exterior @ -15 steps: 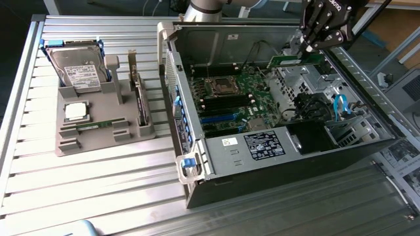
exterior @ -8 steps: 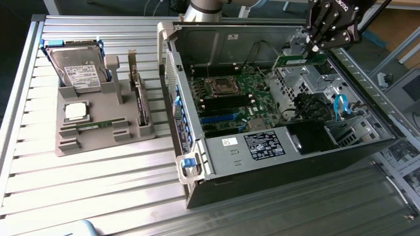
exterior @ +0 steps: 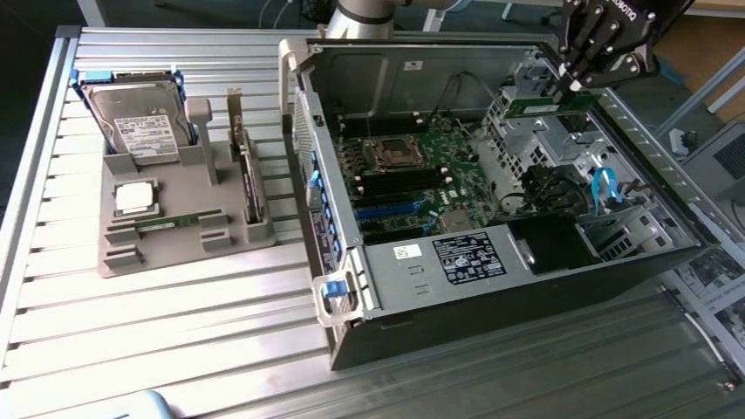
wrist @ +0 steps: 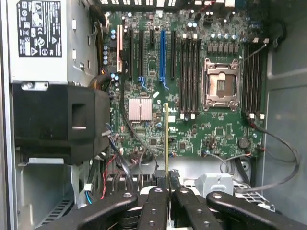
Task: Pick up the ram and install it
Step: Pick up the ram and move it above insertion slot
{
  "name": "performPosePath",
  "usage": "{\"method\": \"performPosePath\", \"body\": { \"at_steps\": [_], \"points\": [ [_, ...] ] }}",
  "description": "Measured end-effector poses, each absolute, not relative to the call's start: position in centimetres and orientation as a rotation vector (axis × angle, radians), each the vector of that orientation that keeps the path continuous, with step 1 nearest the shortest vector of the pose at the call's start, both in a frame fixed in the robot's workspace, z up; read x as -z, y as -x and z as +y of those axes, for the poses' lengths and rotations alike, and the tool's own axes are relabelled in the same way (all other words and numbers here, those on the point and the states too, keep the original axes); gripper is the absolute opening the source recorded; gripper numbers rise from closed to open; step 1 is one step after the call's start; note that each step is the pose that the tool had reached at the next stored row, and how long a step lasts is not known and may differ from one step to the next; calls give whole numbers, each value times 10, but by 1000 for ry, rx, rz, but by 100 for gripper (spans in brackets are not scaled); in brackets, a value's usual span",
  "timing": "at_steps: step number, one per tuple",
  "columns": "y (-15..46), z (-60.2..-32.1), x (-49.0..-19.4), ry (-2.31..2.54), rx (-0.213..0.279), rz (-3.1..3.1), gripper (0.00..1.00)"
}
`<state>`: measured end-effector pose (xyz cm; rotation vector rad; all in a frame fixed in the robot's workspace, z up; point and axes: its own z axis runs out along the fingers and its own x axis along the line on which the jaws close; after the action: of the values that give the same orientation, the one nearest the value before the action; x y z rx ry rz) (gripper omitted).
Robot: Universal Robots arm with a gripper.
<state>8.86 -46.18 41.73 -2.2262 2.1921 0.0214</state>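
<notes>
Gripper fingers clamped narrow on ram, stick seen edge-on, hanging inside open PC case over motherboard. Not seated in any memory slot yet.

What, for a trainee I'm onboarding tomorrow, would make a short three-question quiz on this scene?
1. True or false: the pincer is shut on the ram.
2. Where is the hard drive? A) in the grey tray B) on the floor C) in the pincer
3. Fill in: the processor socket is ____.
Key: 1 true; 2 A; 3 empty.
</notes>
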Motion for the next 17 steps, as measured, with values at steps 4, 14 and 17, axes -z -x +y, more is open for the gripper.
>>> {"method": "performPosePath", "body": {
  "at_steps": [4,14,17],
  "points": [
    [-101,-462,-417,2226,-21,2192,12],
    [-126,-462,-417,2226,-21,2192,12],
    [-126,-462,-417,2226,-21,2192,12]
  ]
}}
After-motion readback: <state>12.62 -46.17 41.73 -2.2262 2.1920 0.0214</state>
